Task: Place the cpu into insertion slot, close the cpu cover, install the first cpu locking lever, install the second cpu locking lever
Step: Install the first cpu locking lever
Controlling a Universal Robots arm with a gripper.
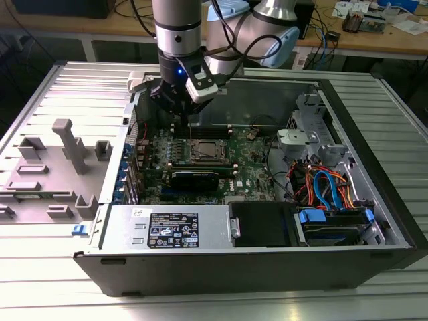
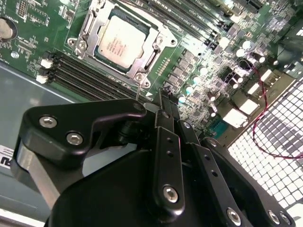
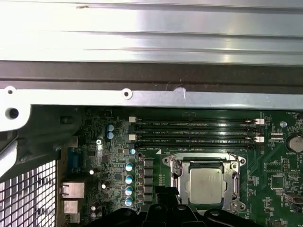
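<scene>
The cpu [image 2: 120, 42] lies flat in the insertion slot [image 2: 75, 45] on the green motherboard, its silver top facing up; it also shows as a small square [image 1: 206, 151] in the exterior view. The cpu cover [image 3: 234, 182] is down, framing the cpu [image 3: 206, 182]. A thin wire locking lever [image 3: 177, 165] runs along one side of the frame. My gripper [image 2: 165, 101] hovers over the board beside the slot, toward the exterior view's left and back [image 1: 180, 120]. Its black fingers [image 2: 163, 118] are together and hold nothing.
Black memory slots [image 3: 196, 132] run beside the socket. A black card with a heatsink [image 1: 194, 178] sits in front of it. The power supply [image 1: 170, 227], drive cables [image 1: 328, 187], case wall [image 3: 151, 56] and rear grille [image 2: 274, 137] box in the board. A grey fixture [image 1: 63, 160] stands outside.
</scene>
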